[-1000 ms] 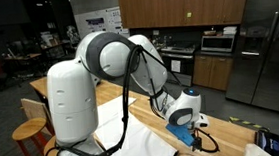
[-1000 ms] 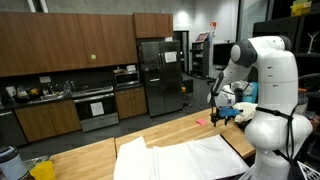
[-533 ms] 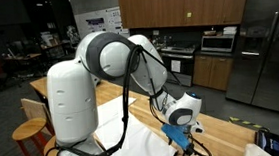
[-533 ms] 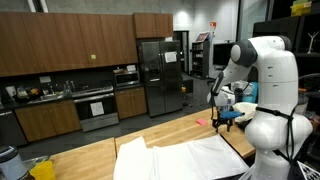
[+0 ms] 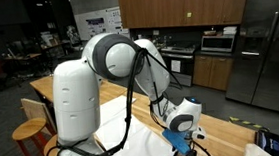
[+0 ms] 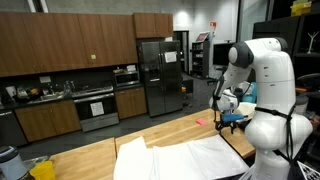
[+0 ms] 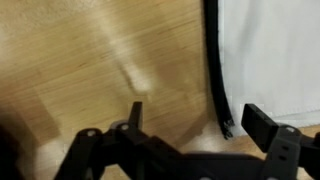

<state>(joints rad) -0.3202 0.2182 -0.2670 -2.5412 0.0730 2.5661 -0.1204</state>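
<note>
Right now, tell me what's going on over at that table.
The white robot arm hangs its claw low over the wooden table, right at the dark-hemmed edge of a white cloth spread there. The claw is open and holds nothing. In the wrist view the hem runs between its jaws, one side over bare wood and the other over cloth. Whether it touches the cloth I can't tell.

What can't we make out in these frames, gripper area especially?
1. Gripper: whether it touches the cloth is unclear.
2. White cloth: cut off by the wrist view's right edge; the robot's body hides part in both exterior views.
3. Small red thing, in an exterior view: too small to identify.
4. Dark device, in an exterior view: cut by the bottom edge.
</note>
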